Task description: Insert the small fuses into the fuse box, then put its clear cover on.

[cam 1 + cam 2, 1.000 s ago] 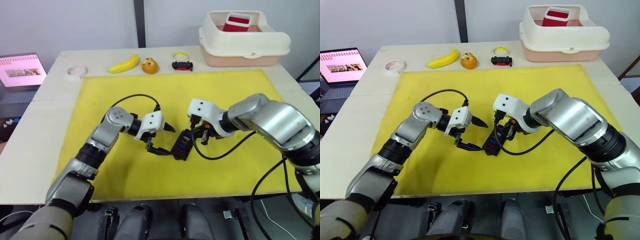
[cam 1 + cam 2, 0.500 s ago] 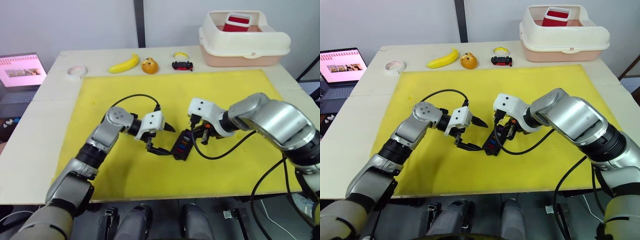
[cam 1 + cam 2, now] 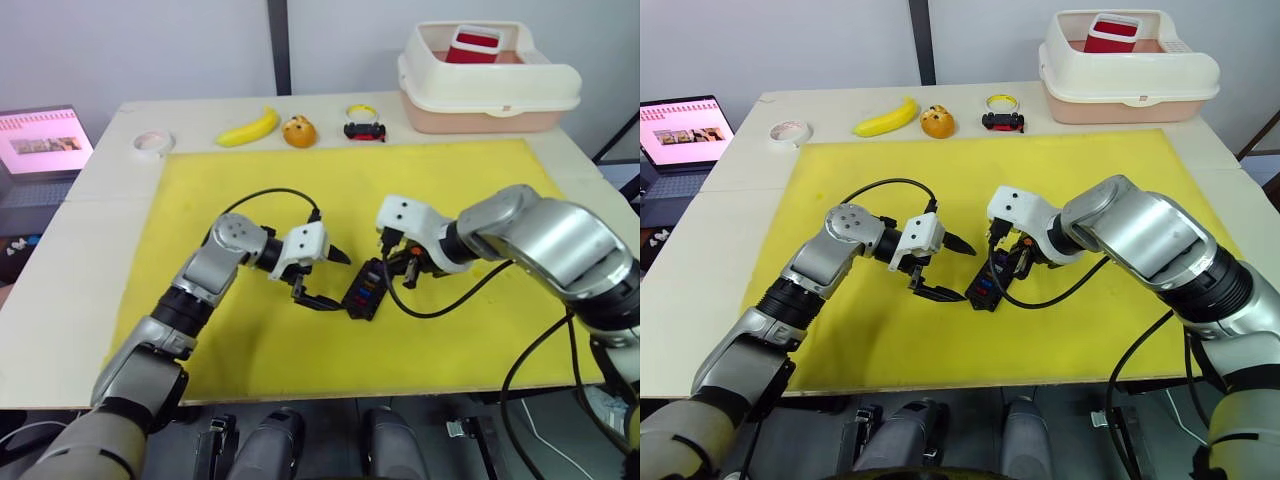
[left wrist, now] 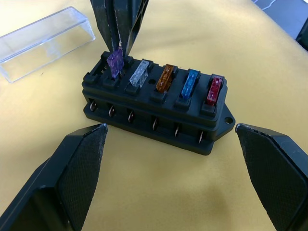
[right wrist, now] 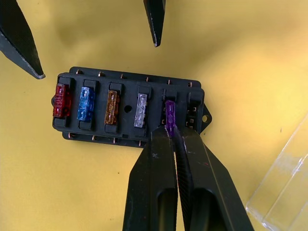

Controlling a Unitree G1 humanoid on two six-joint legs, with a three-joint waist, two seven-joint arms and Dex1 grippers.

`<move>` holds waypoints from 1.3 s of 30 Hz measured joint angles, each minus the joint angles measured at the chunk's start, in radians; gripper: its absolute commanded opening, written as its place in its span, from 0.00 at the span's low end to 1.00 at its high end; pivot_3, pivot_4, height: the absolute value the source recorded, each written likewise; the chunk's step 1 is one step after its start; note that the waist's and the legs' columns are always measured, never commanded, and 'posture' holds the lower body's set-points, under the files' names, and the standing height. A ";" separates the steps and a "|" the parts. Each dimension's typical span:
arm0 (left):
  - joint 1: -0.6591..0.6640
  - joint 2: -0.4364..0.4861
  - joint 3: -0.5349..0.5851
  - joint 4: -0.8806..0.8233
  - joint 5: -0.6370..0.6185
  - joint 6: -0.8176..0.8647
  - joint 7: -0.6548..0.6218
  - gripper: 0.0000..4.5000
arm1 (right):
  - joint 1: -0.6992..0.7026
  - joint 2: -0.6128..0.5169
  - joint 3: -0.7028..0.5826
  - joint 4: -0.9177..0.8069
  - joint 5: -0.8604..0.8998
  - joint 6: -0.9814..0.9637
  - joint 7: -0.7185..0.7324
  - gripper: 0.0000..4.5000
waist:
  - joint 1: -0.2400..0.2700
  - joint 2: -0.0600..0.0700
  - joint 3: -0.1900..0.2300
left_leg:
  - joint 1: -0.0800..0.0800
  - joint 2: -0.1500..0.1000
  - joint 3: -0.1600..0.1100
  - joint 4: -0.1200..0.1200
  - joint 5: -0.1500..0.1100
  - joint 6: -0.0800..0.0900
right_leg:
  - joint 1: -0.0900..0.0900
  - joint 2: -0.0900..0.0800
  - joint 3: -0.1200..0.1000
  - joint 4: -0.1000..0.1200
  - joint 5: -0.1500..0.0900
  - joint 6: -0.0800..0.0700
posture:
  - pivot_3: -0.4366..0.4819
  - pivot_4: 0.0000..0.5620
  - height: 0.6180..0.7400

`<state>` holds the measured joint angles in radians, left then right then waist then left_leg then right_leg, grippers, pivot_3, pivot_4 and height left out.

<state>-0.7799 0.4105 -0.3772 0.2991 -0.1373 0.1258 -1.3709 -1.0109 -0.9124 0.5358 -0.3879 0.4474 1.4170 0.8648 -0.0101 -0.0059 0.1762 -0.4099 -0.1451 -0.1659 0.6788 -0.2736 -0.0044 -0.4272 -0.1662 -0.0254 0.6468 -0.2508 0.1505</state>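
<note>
The black fuse box [image 4: 154, 108] lies on the yellow mat between my two grippers. Red [image 5: 59, 100], blue [image 5: 85, 103], orange [image 5: 111, 107] and grey [image 5: 140, 109] fuses sit in a row in its slots. My right gripper [image 5: 174, 139] is shut on a purple fuse [image 4: 115, 62], whose lower end stands in the fifth slot. My left gripper [image 3: 335, 280] is open, both fingers off the box's left long side, touching nothing. The clear cover [image 4: 41, 41] lies on the mat just beyond the box, by the right gripper.
A cream tub [image 3: 490, 85] with a red item stands at the back right. Along the table's back edge lie a banana [image 3: 248, 127], an orange ball [image 3: 298, 131], a small toy car [image 3: 364, 130] and a tape roll [image 3: 152, 143]. A laptop [image 3: 40, 140] is far left.
</note>
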 measured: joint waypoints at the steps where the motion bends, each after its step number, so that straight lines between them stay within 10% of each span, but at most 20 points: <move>1: 0.000 0.000 0.000 0.000 0.000 0.000 0.000 1.00 | -0.003 0.000 -0.002 0.001 0.000 0.002 0.000 0.02 | 0.000 0.000 0.000 | 0.000 0.000 0.000 0.000 0.000 0.000 | 0.000 0.000 0.000 0.000 0.000 0.000 | 0.48 0.27 1.00; 39: 0.000 -0.001 0.000 0.000 0.000 -0.004 0.006 1.00 | 0.008 0.021 -0.007 0.046 0.007 0.005 -0.010 0.08 | 0.000 0.000 0.000 | 0.000 0.000 0.000 0.000 0.000 0.000 | 0.000 0.000 0.000 0.000 0.000 0.000 | 0.48 0.27 1.00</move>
<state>-0.7796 0.4091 -0.3771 0.2991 -0.1372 0.1216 -1.3647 -1.0034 -0.8911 0.5290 -0.3423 0.4549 1.4224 0.8549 -0.0102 -0.0060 0.1762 -0.4099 -0.1451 -0.1659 0.6788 -0.2736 -0.0045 -0.4272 -0.1662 -0.0254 0.6468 -0.2508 0.1505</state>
